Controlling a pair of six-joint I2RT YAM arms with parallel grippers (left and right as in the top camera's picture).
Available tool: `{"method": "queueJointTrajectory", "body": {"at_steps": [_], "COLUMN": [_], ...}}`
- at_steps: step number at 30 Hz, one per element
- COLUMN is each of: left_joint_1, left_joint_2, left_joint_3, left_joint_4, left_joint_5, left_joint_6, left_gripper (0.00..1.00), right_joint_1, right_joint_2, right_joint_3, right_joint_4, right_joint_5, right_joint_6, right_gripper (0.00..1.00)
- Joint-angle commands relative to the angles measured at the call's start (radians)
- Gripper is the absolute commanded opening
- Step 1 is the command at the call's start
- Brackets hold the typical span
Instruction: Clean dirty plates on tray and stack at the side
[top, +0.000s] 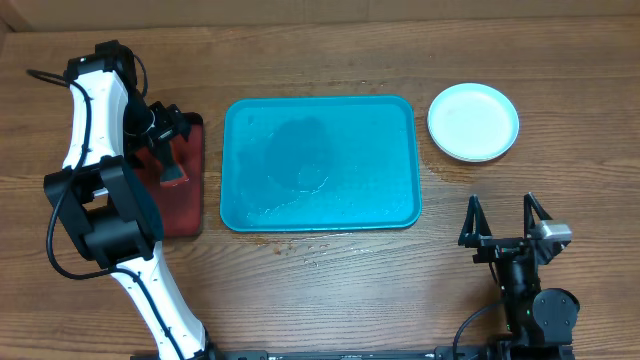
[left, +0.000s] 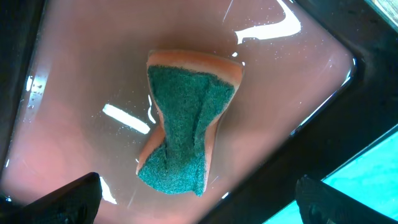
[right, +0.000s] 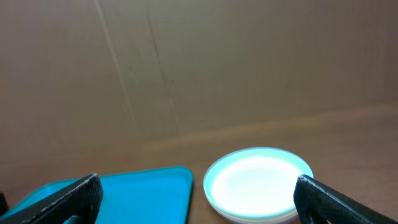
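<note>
My left gripper (top: 168, 150) hangs with its jaws spread wide above the crumpled orange foam sponge with a green scouring face (left: 183, 130). The sponge lies on the wet dark red black-rimmed tray (top: 188, 215) at the left of the overhead frame, and I grip nothing. My right gripper (top: 502, 215), lower right, is likewise wide open and empty. The large teal-blue rectangular plastic tray (top: 320, 165) sits mid-frame, streaked with water. The round pale plastic plates (top: 473, 121) are stacked at upper right, just beside it; perhaps three, though their rims blur together.
</note>
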Motion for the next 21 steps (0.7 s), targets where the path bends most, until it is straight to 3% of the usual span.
{"method": "queueJointTrajectory", "body": {"at_steps": [1, 21], "left_joint_1": [-0.003, -0.005], "left_joint_2": [-0.007, -0.007], "left_joint_3": [0.019, 0.019], "left_joint_4": [0.001, 0.001], "left_joint_5": [0.001, 0.001], "left_joint_6": [-0.002, -0.002], "left_gripper": [1.00, 1.00], "right_joint_1": [-0.014, -0.035], "right_joint_2": [-0.009, -0.008], "right_joint_3": [-0.011, -0.011], "right_joint_4": [-0.052, -0.079], "right_joint_5": [0.001, 0.001], "right_joint_6": [-0.051, -0.047], "right_gripper": [1.00, 1.00]}}
